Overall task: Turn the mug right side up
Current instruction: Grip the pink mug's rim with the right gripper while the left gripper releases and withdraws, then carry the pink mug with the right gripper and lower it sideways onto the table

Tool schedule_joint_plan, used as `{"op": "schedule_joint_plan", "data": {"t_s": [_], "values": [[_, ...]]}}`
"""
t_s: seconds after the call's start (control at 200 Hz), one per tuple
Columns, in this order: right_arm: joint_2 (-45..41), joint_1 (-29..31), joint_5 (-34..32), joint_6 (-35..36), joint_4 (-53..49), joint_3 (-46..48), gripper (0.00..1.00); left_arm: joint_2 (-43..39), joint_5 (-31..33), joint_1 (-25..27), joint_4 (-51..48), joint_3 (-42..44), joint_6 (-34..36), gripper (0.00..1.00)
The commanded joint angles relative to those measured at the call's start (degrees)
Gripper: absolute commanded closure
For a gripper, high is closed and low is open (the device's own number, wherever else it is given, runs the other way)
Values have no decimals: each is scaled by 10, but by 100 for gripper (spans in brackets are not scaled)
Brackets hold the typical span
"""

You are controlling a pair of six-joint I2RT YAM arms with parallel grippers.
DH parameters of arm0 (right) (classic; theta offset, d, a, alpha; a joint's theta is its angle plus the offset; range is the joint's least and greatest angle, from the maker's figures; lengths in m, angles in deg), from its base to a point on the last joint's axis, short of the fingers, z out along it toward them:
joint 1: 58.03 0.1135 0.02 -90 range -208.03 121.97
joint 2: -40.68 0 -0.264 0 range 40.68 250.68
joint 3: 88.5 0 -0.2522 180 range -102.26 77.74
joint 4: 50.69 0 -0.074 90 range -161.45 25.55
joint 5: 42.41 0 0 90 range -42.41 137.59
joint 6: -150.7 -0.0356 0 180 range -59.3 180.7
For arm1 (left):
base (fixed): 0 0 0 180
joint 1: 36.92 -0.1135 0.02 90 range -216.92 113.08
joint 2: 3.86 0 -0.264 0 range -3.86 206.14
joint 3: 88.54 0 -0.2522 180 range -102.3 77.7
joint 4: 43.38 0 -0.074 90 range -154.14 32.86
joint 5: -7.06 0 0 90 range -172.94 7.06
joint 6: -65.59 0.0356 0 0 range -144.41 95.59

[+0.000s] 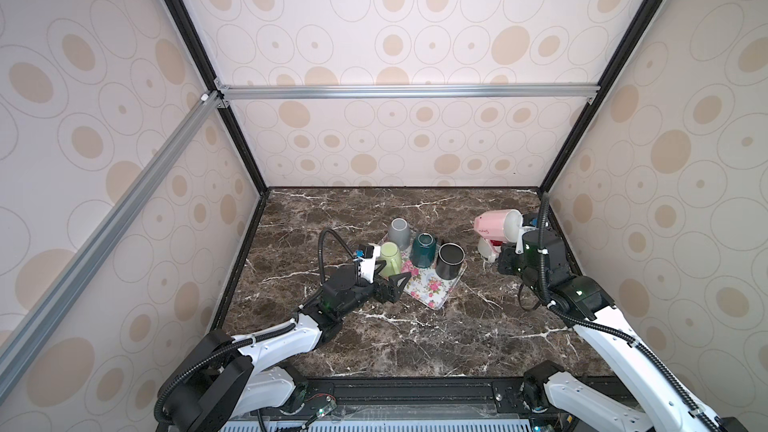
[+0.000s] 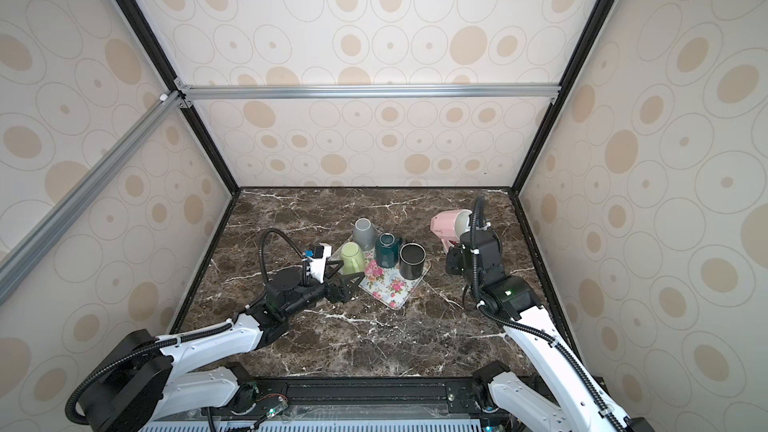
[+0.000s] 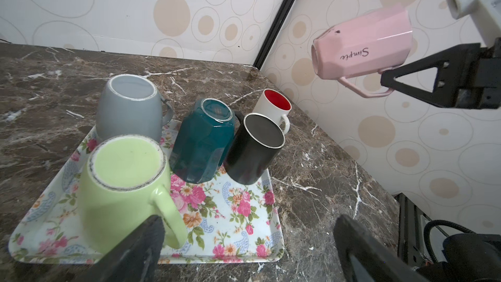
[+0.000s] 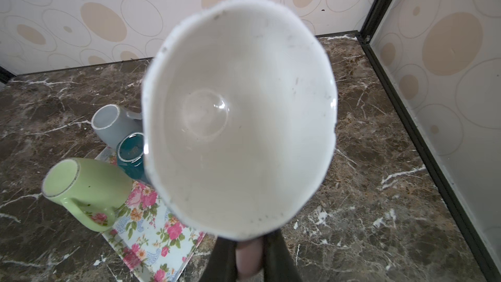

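Right wrist: pink mug (image 4: 238, 120) hides black mug.

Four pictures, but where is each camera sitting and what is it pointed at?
Top views: a pair of cameras side by side, high up front, looking down at the marble table; both arms show.
Left wrist: on the left arm, facing the floral tray of upturned mugs; the open left gripper shows.
Right wrist: on the right arm, looking into the pink mug held sideways by its handle in the right gripper.
Shared: the green mug appears in every view.
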Motion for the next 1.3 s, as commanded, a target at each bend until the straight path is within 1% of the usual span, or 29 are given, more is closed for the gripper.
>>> {"op": "schedule_joint_plan", "data": {"t_s": [0.0, 0.245, 0.315, 0.365, 0.38, 0.435, 0.595, 0.705, 0.865, 0.94, 1.02, 1.085, 1.095, 1.12, 1.175, 1.19, 1.205, 1.24, 1.295], "values": [[20, -17, -72, -3, -12, -67, 100, -24, 31, -4, 30, 12, 19, 2], [80, -46, -137, -18, -102, -130, 100, -39, 72, -4, 27, 30, 23, 2], [93, -59, -145, -21, -120, -139, 100, -40, 79, -3, 26, 32, 24, 2], [99, -61, -145, -24, -125, -142, 100, -40, 82, -4, 28, 34, 25, 2], [101, -77, -144, -24, -125, -142, 100, -40, 84, -3, 29, 35, 25, 2], [105, -89, -141, -22, -121, -137, 100, -39, 88, -4, 30, 36, 26, 2], [117, -96, -157, -5, -88, -106, 100, -30, 85, -3, 33, 37, 25, 2], [133, -105, -145, -8, -66, -81, 100, -25, 75, -4, 38, 36, 21, 2], [153, -109, -130, -31, -34, -34, 100, -17, 70, -3, 42, 36, 24, 2], [154, -120, -111, -42, -23, -19, 100, -14, 71, -3, 39, 34, 27, 2], [154, -137, -100, -59, -44, -28, 100, -15, 72, -4, 32, 31, 31, 2], [155, -157, -70, -73, -75, -41, 100, -14, 73, -4, 31, 29, 32, 2], [155, -158, -68, -77, -82, -43, 97, -14, 73, -4, 30, 29, 32, 2], [155, -161, -66, -84, -97, -48, 86, -13, 73, -4, 30, 29, 32, 2], [150, -163, -60, -89, -125, -54, 55, -8, 71, -3, 30, 27, 30, 2], [147, -165, -52, -91, -133, -54, 49, -5, 70, -3, 30, 26, 29, 2], [144, -168, -40, -92, -140, -55, 45, -3, 70, -3, 31, 26, 30, 2], [134, -174, -9, -101, -159, -54, 38, 3, 63, -3, 30, 22, 32, 2], [110, -180, 38, -121, -194, -45, 32, 14, 55, -3, 12, 7, 40, 2]]}}
